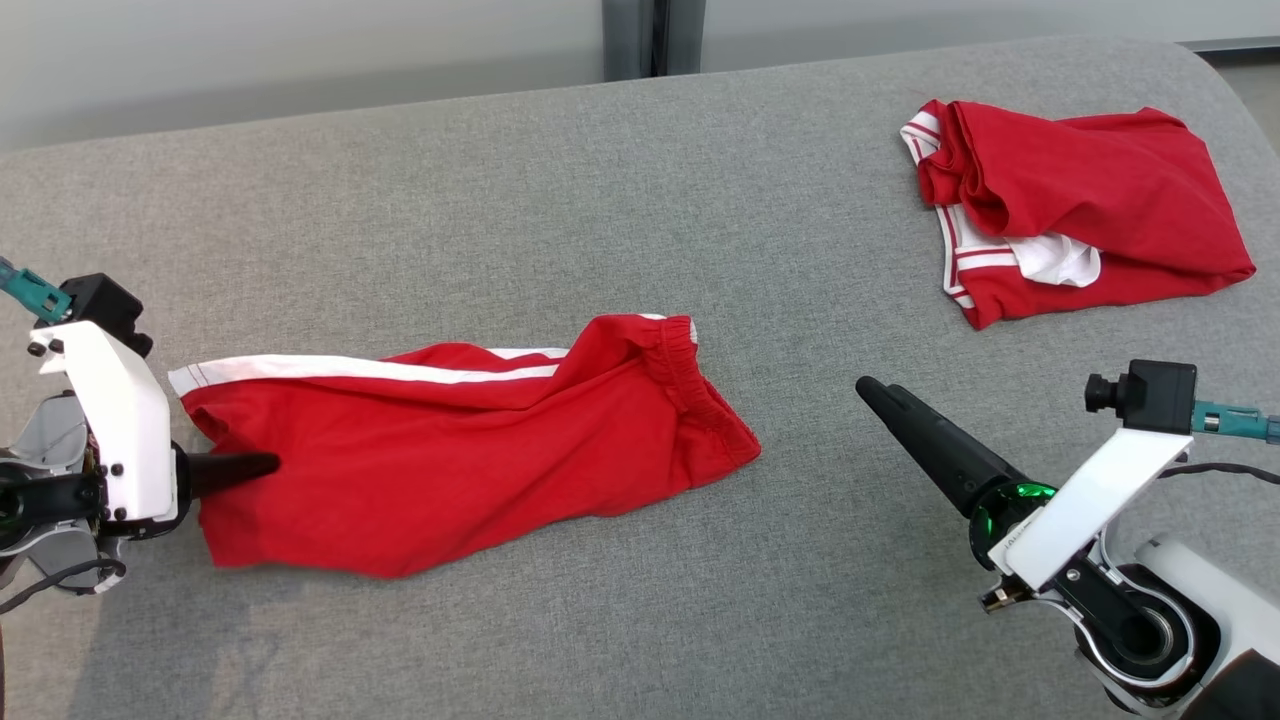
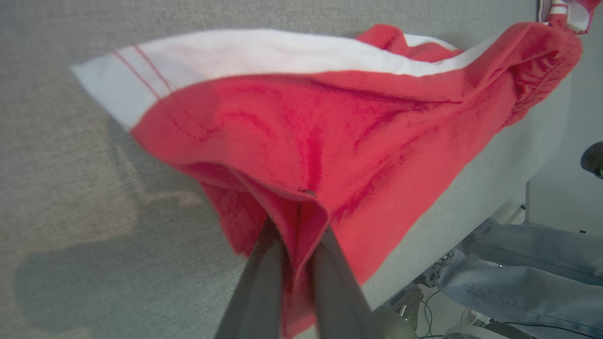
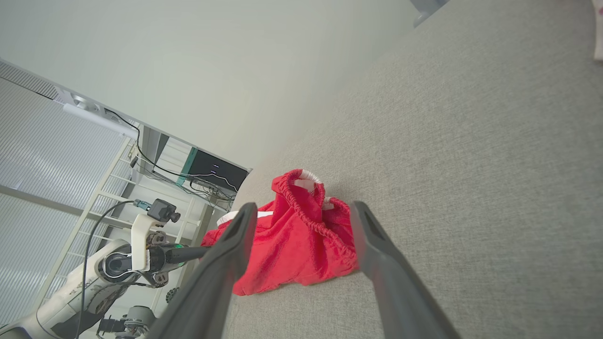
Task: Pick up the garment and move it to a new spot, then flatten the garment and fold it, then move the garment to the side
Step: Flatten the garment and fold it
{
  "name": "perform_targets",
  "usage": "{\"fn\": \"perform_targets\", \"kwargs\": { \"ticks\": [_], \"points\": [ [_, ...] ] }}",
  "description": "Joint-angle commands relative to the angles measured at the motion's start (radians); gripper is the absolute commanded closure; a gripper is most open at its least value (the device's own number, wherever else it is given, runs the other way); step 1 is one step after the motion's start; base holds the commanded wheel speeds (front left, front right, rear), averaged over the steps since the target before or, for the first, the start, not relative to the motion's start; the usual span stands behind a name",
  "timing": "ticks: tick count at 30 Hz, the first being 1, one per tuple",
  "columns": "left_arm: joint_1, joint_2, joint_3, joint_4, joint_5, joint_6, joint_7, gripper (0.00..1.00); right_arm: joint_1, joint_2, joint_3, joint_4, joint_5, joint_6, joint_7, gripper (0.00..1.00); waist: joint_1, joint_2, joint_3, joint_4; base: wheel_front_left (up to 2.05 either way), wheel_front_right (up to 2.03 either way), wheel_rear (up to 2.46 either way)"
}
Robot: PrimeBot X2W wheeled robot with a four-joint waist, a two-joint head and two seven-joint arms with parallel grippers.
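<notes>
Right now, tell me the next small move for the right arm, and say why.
Probably keep the right gripper open and clear of the red shorts while the left lets go of the hem. The left gripper is just opening at the leg hem, the right hangs open, apart from the cloth, and the shorts lie rumpled; staying clear leaves the left free to let go.
</notes>
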Motion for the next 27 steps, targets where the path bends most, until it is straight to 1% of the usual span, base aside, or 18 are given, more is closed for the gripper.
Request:
{"fn": "perform_targets", "kwargs": {
  "ticks": [1, 9, 14, 17, 21, 23, 25, 27],
  "points": [
    [0.006, 0.004, -0.003, 0.002, 0.002, -0.003, 0.006, 0.0, 0.015, -0.006, -0.001, 0.001, 0.005, 0.001, 0.003, 0.0, 0.0, 0.0, -0.002, 0.002, 0.0, 0.0, 0.0],
    [-0.007, 0.011, 0.006, -0.008, 0.034, -0.006, -0.027, 0.0, 0.02, -0.016, -0.002, 0.006, 0.001, 0.001, -0.001, 0.0, 0.0, 0.0, -0.033, 0.019, 0.0, 0.0, 0.0],
    [-0.03, 0.037, 0.037, -0.057, 0.081, -0.011, -0.115, 0.0, 0.027, -0.029, -0.003, 0.009, -0.012, 0.001, -0.011, 0.0, 0.0, 0.0, -0.058, 0.036, 0.0, 0.0, 0.0],
    [-0.039, 0.069, 0.06, -0.113, 0.146, -0.009, -0.221, 0.0, 0.032, -0.038, -0.006, 0.004, -0.021, 0.001, -0.022, 0.0, 0.0, 0.0, -0.064, 0.048, 0.0, 0.0, 0.0],
    [-0.003, 0.108, 0.087, -0.186, 0.232, -0.006, -0.398, 0.0, 0.048, -0.056, -0.009, 0.009, -0.036, 0.001, -0.043, 0.0, 0.0, 0.0, -0.072, 0.074, 0.0, 0.0, 0.0],
    [0.025, 0.123, 0.102, -0.219, 0.26, 0.012, -0.483, 0.0, 0.05, -0.063, -0.018, 0.009, -0.057, 0.001, -0.07, 0.0, 0.0, 0.0, -0.076, 0.088, 0.0, 0.0, 0.0],
    [0.05, 0.137, 0.119, -0.247, 0.28, 0.037, -0.568, 0.0, 0.055, -0.081, -0.018, 0.031, -0.103, 0.001, -0.097, 0.0, 0.0, 0.0, -0.082, 0.102, 0.0, 0.0, 0.0],
    [0.079, 0.147, 0.134, -0.273, 0.306, 0.073, -0.653, 0.0, 0.055, -0.076, -0.033, 0.049, -0.139, 0.001, -0.125, 0.0, 0.0, 0.0, -0.091, 0.113, 0.0, 0.0, 0.0]
  ]
}}
